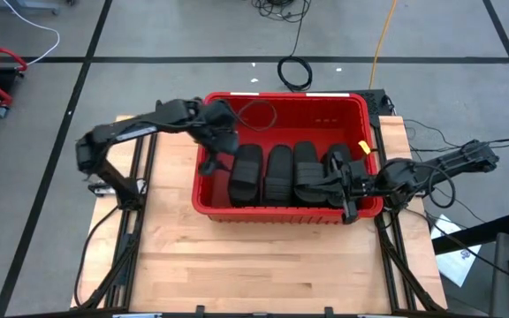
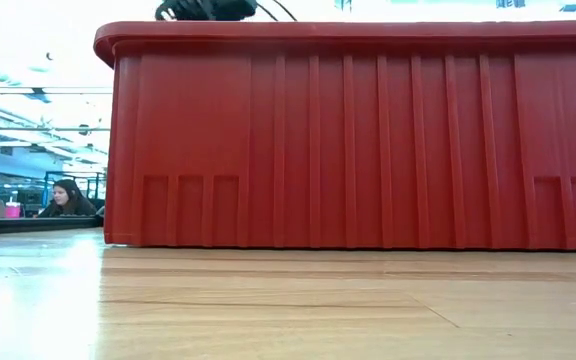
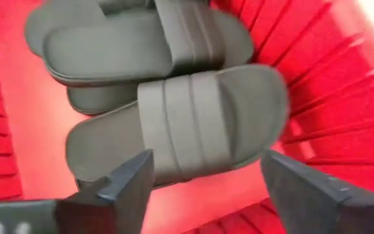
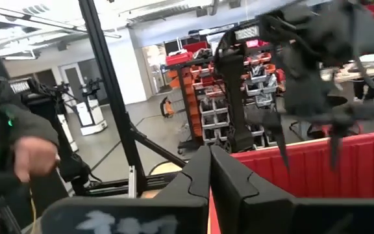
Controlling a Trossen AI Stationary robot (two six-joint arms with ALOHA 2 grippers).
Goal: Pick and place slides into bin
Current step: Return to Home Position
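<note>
The wooden table (image 1: 263, 265) carried the red bin (image 1: 272, 215), and the black slides (image 1: 278, 172) lay inside it in a side-by-side row, some overlapping one another. The left gripper (image 3: 206, 166) hung over the bin's left part just above the slides, its jaws wide apart and holding nothing. The right gripper (image 4: 210, 159) sat at the bin's right end near the rim, jaws pressed together and empty.

black ribbed slides (image 1: 277, 172), red slatted bin (image 1: 277, 210) — pale wood table (image 1: 263, 265)
</note>
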